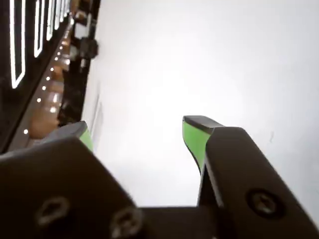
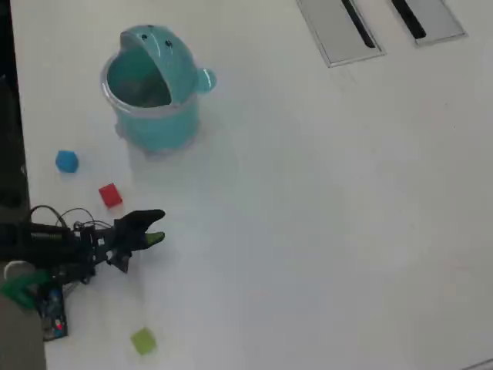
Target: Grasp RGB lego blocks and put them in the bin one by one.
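In the overhead view the teal bin (image 2: 158,116) stands upright at the upper left, its domed lid tipped back. The blue block (image 2: 67,161) lies left of the bin, the red block (image 2: 110,195) just below it, and the yellow-green block (image 2: 143,340) near the bottom edge. My gripper (image 2: 154,228) is on the left, right of the red block and apart from it. In the wrist view my gripper (image 1: 135,130) is open, its green-lined jaws wide apart over bare white table with nothing between them. No block or bin shows in the wrist view.
The white table (image 2: 331,223) stretches wide to the right of the arm. Two grey cable slots (image 2: 339,29) sit at the top right. The room with its lit strips (image 1: 30,59) shows beyond the table's left edge in the wrist view.
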`<move>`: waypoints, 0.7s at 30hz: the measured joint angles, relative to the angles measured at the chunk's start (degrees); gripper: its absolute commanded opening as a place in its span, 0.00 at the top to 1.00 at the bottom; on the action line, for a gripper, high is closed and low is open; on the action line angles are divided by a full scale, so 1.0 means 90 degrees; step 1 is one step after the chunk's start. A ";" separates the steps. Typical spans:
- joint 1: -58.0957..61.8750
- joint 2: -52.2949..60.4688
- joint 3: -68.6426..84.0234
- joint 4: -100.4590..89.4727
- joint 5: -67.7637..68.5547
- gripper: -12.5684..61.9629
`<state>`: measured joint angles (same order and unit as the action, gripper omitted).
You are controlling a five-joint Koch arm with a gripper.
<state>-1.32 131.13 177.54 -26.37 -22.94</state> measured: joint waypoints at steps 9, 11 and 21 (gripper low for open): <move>-0.0771 0.0000 0.0000 -0.0664 -0.1279 0.40; -0.1074 0.0000 0.0000 -0.0957 -0.1494 0.41; -0.2119 0.0000 0.0000 -0.2070 -0.2939 0.42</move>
<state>-20.39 131.13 177.54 -45.00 -49.39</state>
